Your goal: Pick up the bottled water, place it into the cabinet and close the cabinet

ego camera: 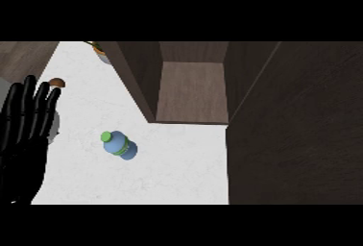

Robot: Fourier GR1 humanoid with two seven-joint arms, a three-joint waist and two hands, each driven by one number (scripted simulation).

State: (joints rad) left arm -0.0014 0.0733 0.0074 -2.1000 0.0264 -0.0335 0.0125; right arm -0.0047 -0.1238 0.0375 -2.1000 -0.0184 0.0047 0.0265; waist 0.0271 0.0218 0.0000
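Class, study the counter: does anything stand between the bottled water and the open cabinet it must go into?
Nothing visible does. Only white counter lies between the bottled water and the cabinet opening behind it, to its right.

This looks like a home kitchen. The work surface is a white counter (177, 168) with faint grey veining like marble, the kind of top usually fitted in kitchens. At its far side is a cabinet (191, 91) of dark brown grained wood. Its front is open, so the lighter wooden inside shows. A broad panel (297, 134) of the same dark wood fills the right side, and similar wood shows past the counter's far left corner. Food and drink are on the white top: a bottled water (119, 145) with a green cap, and near the left edge a small round brown item (57, 82), perhaps a mushroom or a bun.
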